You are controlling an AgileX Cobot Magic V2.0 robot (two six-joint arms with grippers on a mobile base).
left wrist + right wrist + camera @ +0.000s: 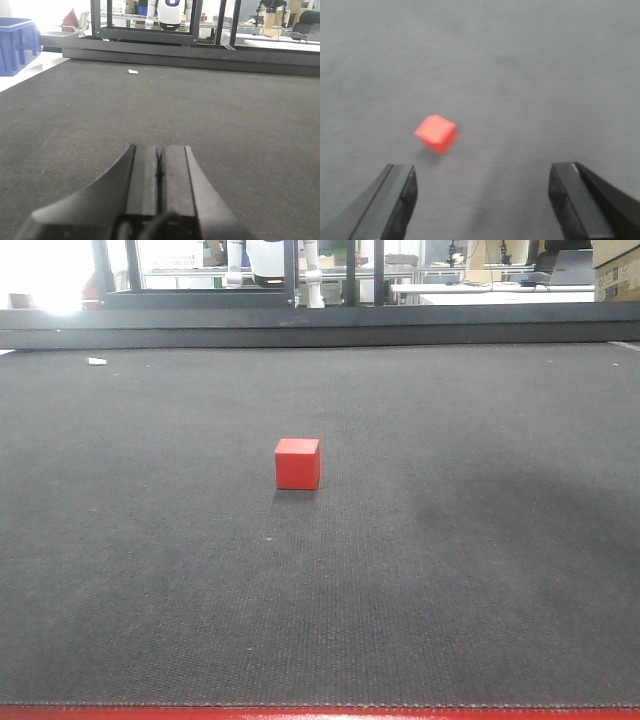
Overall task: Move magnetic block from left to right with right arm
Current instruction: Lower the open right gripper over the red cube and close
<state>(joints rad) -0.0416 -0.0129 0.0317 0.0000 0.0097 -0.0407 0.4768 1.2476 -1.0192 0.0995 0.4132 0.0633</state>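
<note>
Right claw (482, 172) spread, well away from the magnetic block (436, 133); left wrist view alone shows left claw (160, 152) pressed together

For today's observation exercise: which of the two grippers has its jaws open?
The right gripper: its fingers stand wide apart, well away from the red cube. The left gripper is shut.

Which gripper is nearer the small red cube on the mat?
Right. The open right gripper is still well away from the small red cube; the shut left gripper sees none.
</note>
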